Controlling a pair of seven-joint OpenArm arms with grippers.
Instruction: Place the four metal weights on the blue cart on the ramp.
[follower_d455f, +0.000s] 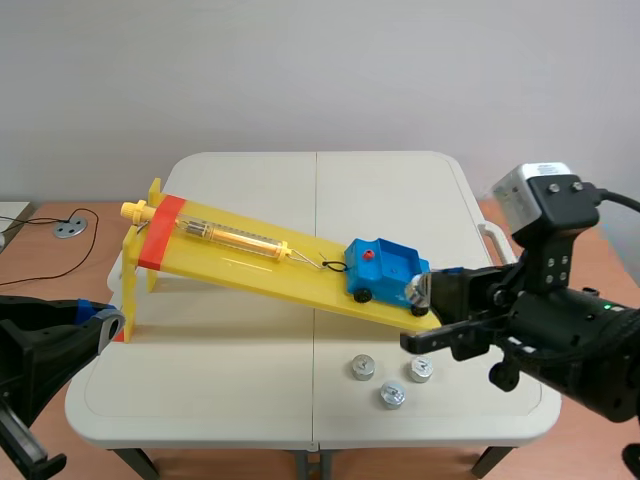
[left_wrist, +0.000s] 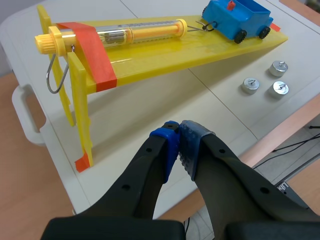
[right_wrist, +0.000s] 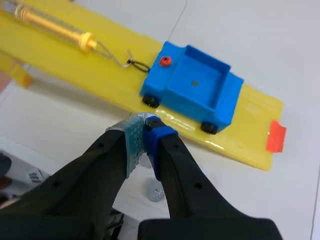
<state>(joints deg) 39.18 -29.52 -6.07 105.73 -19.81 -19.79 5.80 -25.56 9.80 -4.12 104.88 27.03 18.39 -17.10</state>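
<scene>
The blue cart (follower_d455f: 385, 268) sits empty low on the yellow ramp (follower_d455f: 250, 262), hooked to a spring scale (follower_d455f: 235, 238). Its open tray (right_wrist: 197, 82) lies just ahead of my right gripper (right_wrist: 145, 127), which is shut on a metal weight (right_wrist: 141, 117); in the scene view that weight (follower_d455f: 415, 291) hangs beside the cart's lower end. Three more metal weights (follower_d455f: 362, 367) (follower_d455f: 420, 370) (follower_d455f: 391, 396) stand on the table in front of the ramp. My left gripper (left_wrist: 179, 137) is shut on nothing, held above the table by its left edge.
The ramp's raised end stands on yellow legs (left_wrist: 80, 115) at the left, with red tape across it. A table handle (left_wrist: 27, 112) sticks out at the left edge. A cable and a round disc (follower_d455f: 70, 228) lie on the wooden surface beyond.
</scene>
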